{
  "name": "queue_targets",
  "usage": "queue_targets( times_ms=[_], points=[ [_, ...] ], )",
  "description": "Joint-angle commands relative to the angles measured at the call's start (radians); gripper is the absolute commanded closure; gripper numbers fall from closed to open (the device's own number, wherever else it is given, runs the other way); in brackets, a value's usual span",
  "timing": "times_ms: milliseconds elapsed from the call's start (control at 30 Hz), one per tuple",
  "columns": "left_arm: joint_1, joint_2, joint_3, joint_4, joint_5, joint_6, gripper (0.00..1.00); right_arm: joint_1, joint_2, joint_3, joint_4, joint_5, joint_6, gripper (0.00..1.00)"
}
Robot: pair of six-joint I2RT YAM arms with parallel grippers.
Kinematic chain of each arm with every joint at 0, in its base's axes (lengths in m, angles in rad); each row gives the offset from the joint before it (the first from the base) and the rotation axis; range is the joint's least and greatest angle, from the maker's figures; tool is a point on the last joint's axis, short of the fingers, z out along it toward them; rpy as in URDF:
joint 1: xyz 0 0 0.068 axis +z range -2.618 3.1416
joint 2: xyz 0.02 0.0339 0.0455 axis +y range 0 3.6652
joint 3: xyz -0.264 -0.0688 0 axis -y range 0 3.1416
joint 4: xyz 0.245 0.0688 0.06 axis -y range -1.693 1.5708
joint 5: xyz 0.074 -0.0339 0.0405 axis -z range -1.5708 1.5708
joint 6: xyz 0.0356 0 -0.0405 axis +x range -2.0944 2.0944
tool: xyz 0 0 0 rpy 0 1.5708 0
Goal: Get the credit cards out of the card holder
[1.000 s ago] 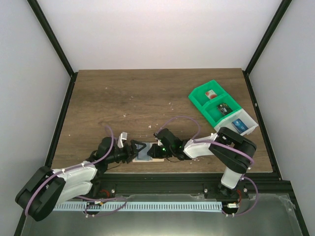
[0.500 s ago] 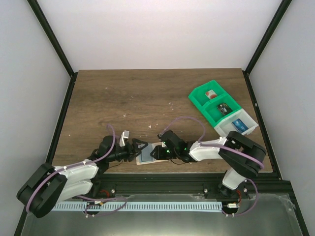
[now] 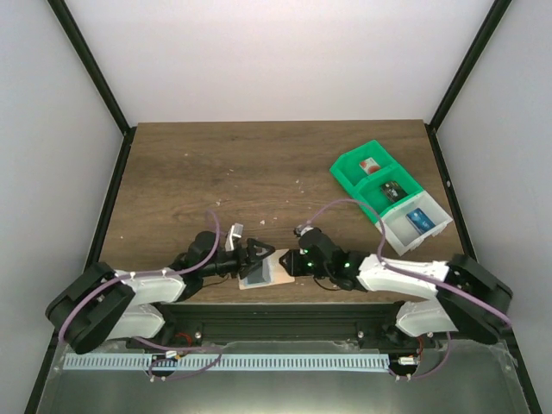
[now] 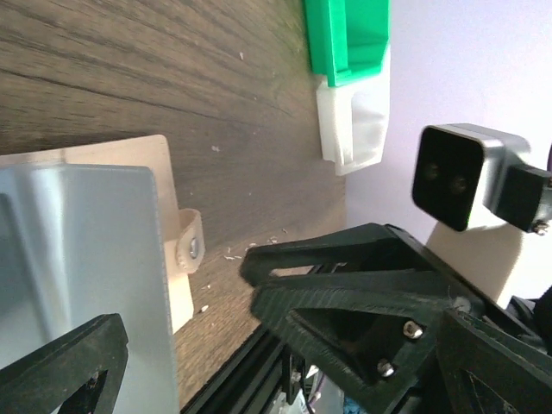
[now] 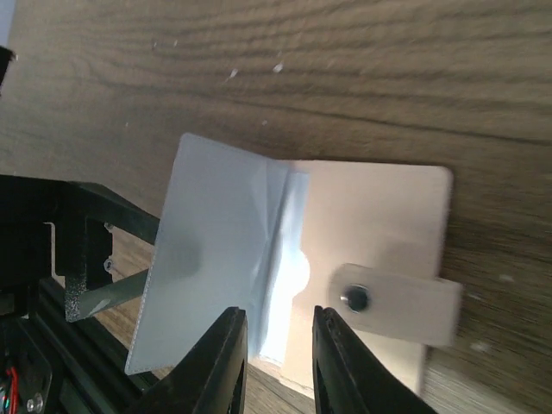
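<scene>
The card holder [image 3: 264,276] lies open near the table's front edge, with a tan outer side and a pale blue-grey inner flap. In the right wrist view the flap [image 5: 211,250] stands up to the left of the tan half [image 5: 379,216], which carries a snap tab [image 5: 392,302]. My right gripper [image 5: 278,326] is open by a narrow gap and hovers over the pocket's thumb notch. My left gripper [image 4: 185,302] is wide open and straddles the raised flap [image 4: 78,259]. In the top view the two grippers, left [image 3: 252,258] and right [image 3: 290,261], face each other over the holder. No credit cards show.
A green-and-white compartment tray [image 3: 362,164] with small items stands at the back right and also shows in the left wrist view [image 4: 345,52]. The black frame rail [image 3: 285,312] runs just in front of the holder. Small crumbs dot the wooden table [image 3: 259,164].
The holder has slid right and turned. My left gripper followed it to the right. My right arm has risen a little and stretched out, and its gripper has moved right of the holder.
</scene>
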Motion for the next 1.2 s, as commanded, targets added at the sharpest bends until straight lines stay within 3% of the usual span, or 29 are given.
queue_targets(
  times_ms=[0,200,467,633,867,1167],
  points=[
    [-0.038,0.087,0.059,0.09,-0.013,-0.012,0.01,-0.033,-0.155,-0.055,-0.125,0.137,-0.028,0.77],
    [-0.056,0.168,0.092,0.139,0.001,-0.001,0.03,-0.039,-0.347,-0.113,-0.134,0.166,-0.031,0.75],
    [-0.054,0.101,0.106,0.017,-0.035,0.06,0.03,-0.039,-0.373,-0.12,-0.109,0.132,-0.047,0.74],
    [-0.033,0.016,0.095,-0.121,-0.09,0.093,0.03,-0.039,-0.338,-0.103,-0.079,0.09,-0.063,0.72],
    [0.091,-0.145,0.015,-0.25,-0.083,0.127,0.01,-0.039,-0.258,-0.057,-0.032,-0.026,-0.069,0.75],
    [0.154,-0.309,-0.043,-0.391,-0.084,0.186,0.0,0.009,0.005,0.093,0.016,-0.158,-0.041,0.75]
  ],
)
